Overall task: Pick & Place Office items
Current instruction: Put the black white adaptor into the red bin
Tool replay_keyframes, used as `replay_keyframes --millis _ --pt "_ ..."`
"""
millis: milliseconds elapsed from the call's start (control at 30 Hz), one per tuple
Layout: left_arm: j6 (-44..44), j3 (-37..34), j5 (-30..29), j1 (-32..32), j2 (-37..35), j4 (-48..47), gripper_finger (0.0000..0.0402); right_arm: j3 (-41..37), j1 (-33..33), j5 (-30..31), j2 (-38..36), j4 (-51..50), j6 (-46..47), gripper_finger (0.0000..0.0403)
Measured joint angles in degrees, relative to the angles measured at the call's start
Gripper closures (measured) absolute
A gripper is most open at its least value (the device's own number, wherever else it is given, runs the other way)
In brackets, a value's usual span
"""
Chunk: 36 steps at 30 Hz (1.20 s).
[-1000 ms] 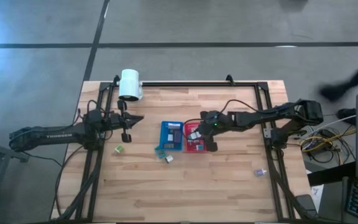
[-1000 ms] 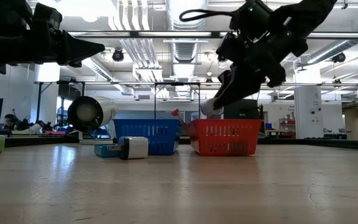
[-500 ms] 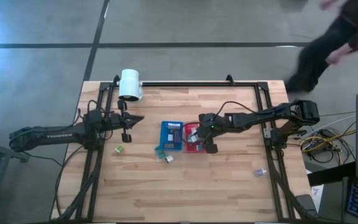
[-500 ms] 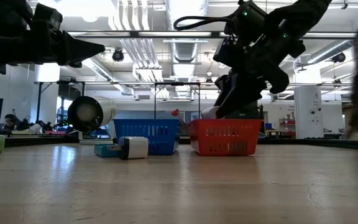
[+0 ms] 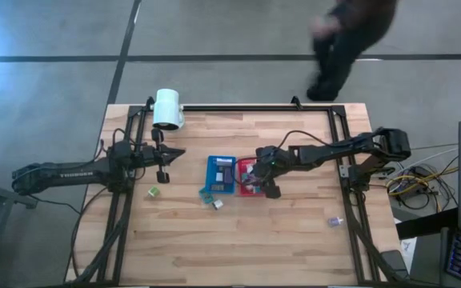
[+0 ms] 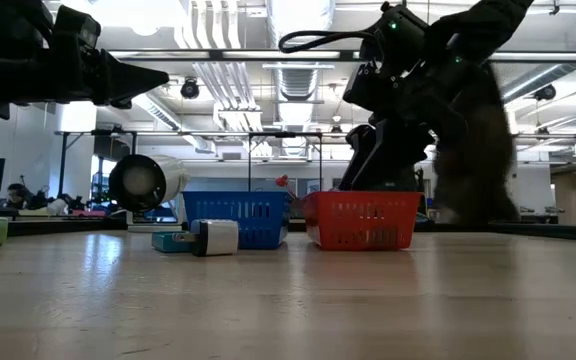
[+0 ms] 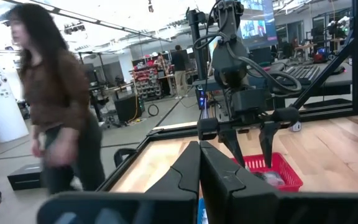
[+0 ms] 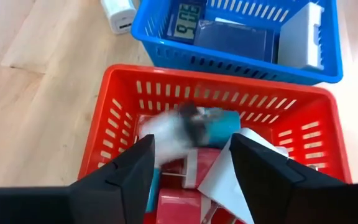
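Small white item [image 8: 166,134], blurred, centre frame in red basket [image 8: 107,130] beneath right pincer [image 8: 191,163], fingers apart: likely light, rigid, released from the grip; left pincer [image 5: 181,151] together.

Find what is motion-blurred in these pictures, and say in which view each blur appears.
Right wrist view: a white item smears inside the red plastic basket. High view: a walking person blurs beyond the table. Low and left wrist views: the same person is streaked.
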Motion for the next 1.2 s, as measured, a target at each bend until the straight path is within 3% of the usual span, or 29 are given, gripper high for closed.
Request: replay_keyframes --millis 233,500,633,833,1200 --pt "-0.02 0.00 0.00 0.00 0.00 0.00 0.0389 0.00 0.00 0.02 -2.17 -0.01 -0.27 0.0198" --pt "-0.02 0.00 0.02 0.00 0.04 -0.13 0.0390 -2.92 0.13 -3.17 -10.40 3.88 -0.01 0.0217" --pt "-0.02 0.00 0.01 0.00 0.27 -0.21 0.0389 -8.10 0.17 -7.18 -16.30 12.98 0.07 0.0230" --pt "-0.02 0.00 -0.04 -0.04 0.76 -0.21 0.0392 -17.70 0.15 -7.26 -27.83 24.61 0.28 0.0251" --pt "0.72 0.00 -0.41 -0.02 1.25 -0.13 0.0392 -32.21 0.08 -7.25 -50.52 30.60 -0.60 0.0289"
